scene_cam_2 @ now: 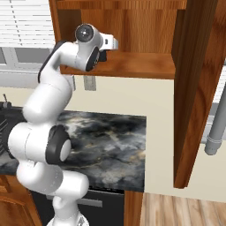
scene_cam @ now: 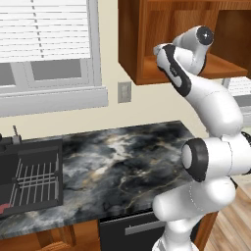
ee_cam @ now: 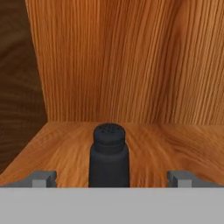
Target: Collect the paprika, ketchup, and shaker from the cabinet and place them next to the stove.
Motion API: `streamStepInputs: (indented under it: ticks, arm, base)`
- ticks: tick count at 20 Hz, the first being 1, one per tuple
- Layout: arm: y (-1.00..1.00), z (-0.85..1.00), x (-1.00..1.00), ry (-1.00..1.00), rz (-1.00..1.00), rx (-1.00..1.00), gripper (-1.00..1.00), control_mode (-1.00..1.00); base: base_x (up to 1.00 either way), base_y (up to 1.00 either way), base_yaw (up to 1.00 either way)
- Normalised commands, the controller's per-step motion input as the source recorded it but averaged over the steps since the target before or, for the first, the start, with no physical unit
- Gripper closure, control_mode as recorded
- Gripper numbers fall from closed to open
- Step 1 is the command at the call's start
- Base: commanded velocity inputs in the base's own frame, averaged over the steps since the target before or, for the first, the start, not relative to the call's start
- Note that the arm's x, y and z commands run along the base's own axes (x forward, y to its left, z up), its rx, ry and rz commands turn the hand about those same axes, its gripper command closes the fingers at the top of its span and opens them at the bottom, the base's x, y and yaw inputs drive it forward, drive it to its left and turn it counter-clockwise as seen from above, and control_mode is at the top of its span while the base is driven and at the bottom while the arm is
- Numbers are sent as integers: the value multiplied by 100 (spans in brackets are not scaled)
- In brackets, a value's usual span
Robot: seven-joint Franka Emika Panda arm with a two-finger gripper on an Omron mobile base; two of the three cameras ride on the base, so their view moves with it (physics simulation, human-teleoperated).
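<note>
Left base view: the arm reaches up into the cabinet (scene_cam: pixel 142 44), well above the marble surface (scene_cam: pixel 117 162).

Right base view: the hand (scene_cam_2: pixel 105 54) is inside the cabinet, just over the shelf (scene_cam_2: pixel 132 66).

Hand view: the shaker (ee_cam: pixel 109 155) stands upright on the shelf, dead centre between the fingertips (ee_cam: pixel 41 178), which sit spread wide and hold nothing. Looks like the shaker pickup is the step in hand. Next move I'd guess: ease forward a bit, then pinch it low on the body.
</note>
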Motion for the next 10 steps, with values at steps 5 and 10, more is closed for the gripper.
streamStepInputs:
  ticks: [5,10]
  arm:
    - [3,-22,32,3,0,0,-100,-100]
    - [0,-19,26,3,0,0,-100,-100]
  base:
    - [0,0,0]
    - [0,0,0]
